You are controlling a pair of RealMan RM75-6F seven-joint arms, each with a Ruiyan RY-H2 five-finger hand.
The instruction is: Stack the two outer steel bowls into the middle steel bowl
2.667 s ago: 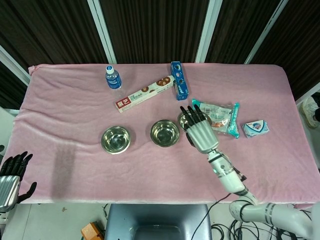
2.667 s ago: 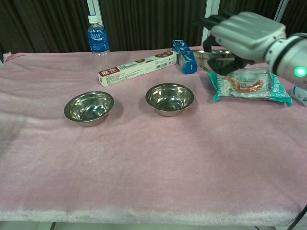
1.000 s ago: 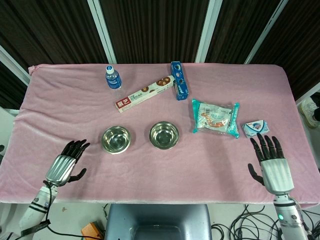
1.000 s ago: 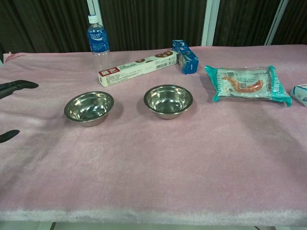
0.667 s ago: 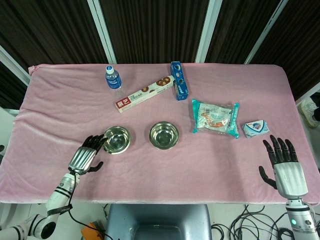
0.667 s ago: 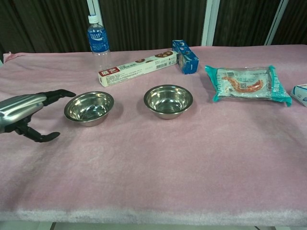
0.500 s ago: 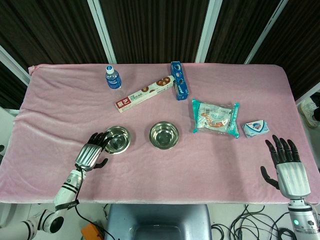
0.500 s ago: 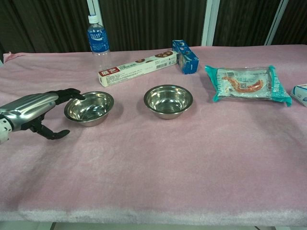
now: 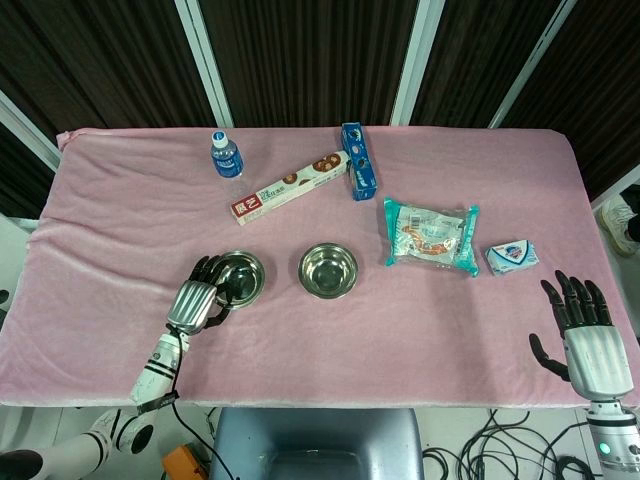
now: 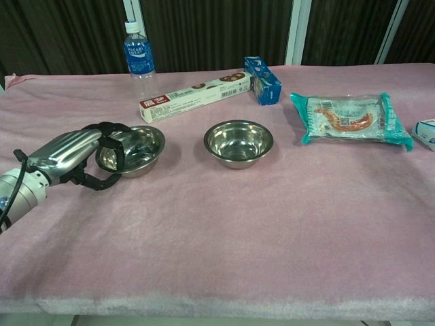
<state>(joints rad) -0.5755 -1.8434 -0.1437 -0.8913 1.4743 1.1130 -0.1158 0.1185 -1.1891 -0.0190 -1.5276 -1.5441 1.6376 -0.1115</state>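
Only two steel bowls show on the pink cloth. The left bowl (image 9: 243, 279) (image 10: 141, 149) rests on the cloth, and my left hand (image 9: 194, 299) (image 10: 70, 157) grips its near-left rim. The fingers (image 10: 111, 139) hook over the rim into the bowl, and the thumb curls against its outer wall. The middle bowl (image 9: 328, 268) (image 10: 238, 141) stands free to its right; I cannot tell whether another bowl is nested in it. My right hand (image 9: 585, 338) hangs above the cloth near the table's near right corner with its fingers spread and nothing in them. The chest view does not show it.
Behind the bowls lie a water bottle (image 9: 226, 155) (image 10: 138, 54), a long cookie box (image 9: 291, 187) (image 10: 194, 95) and a blue box (image 9: 357, 174) (image 10: 262, 80). On the right are a teal snack packet (image 9: 431, 235) (image 10: 350, 119) and a small white pack (image 9: 514, 257).
My left hand has come in from the left and closed on the left bowl's rim; the bowl has shifted slightly right. My right hand has drawn back far toward the near right.
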